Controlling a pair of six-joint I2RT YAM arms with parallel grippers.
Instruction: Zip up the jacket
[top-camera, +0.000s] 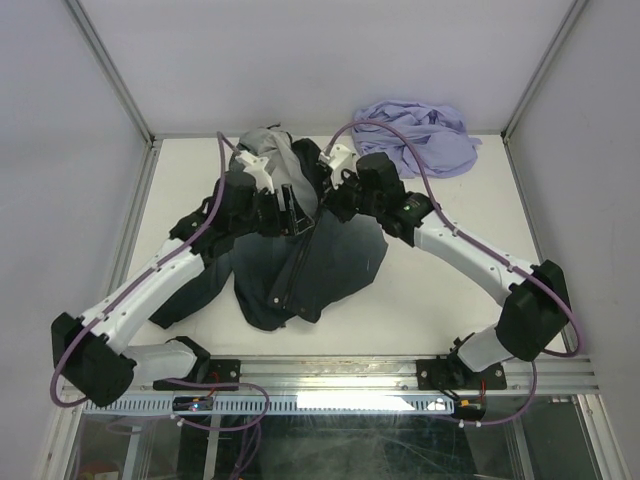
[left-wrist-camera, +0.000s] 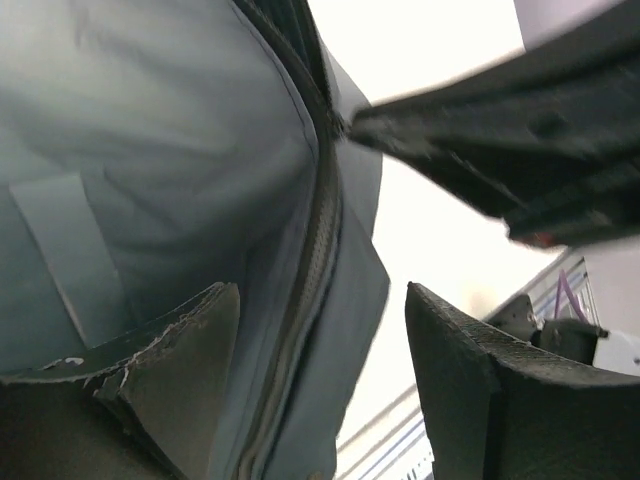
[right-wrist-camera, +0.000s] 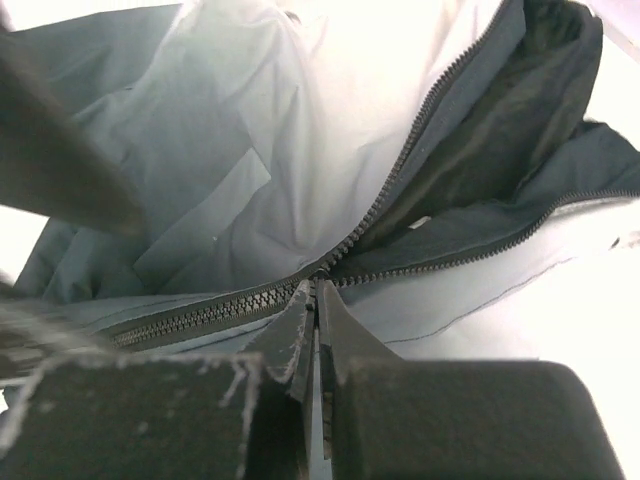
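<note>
Pinching the jacket (top-camera: 330, 255) by its zipper (right-wrist-camera: 200, 312), right pincer (right-wrist-camera: 315, 300) is clamped; left pincer (left-wrist-camera: 320, 295) gapes wide.

Top view: upper jacket (top-camera: 340, 255) partly hidden under both arms; zip slider hidden btwn right end effector (right-wrist-camera: 313, 300) tips.

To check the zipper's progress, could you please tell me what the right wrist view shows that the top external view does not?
Only the right wrist view: the zipper teeth close up, two rows joining where the right gripper is pinched shut, with black lining in the gap beyond. Only the top external view: the lavender garment at the table's far right corner, plus the whole left arm and right arm. Both: the jacket, with the right gripper at its front opening.
</note>
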